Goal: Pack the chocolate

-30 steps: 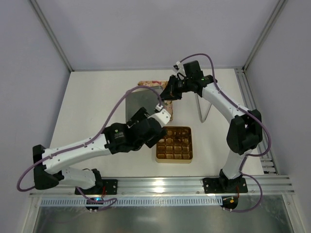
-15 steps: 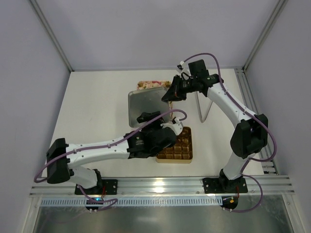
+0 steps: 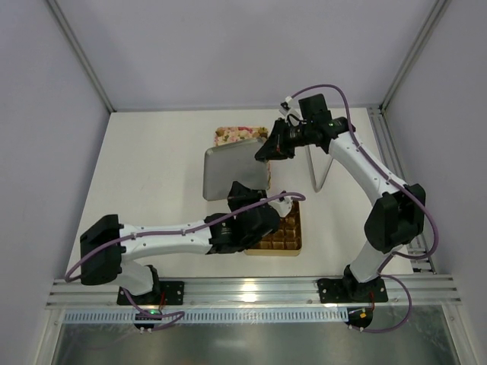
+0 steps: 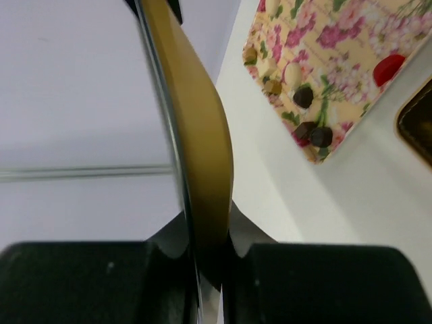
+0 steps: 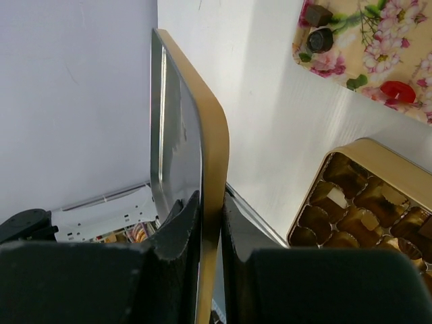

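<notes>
Two grippers, one lid

Both arms are on the lid (image 3: 236,171), and we see it held up in the air, its broad face toward the top camera. Our left gripper (image 4: 206,223) pinches its gold rim, and the right gripper (image 5: 210,202) is clamped on that rim too, at the far corner. Beyond the lid, the floral tray (image 4: 351,40) lies flat with the loose chocolate (image 4: 303,96): a few dark lumps near one corner, a red one, a pale one. Nearer the arm bases sits the gold box (image 5: 351,145), uncovered, with the cells we can make out mostly empty.
</notes>
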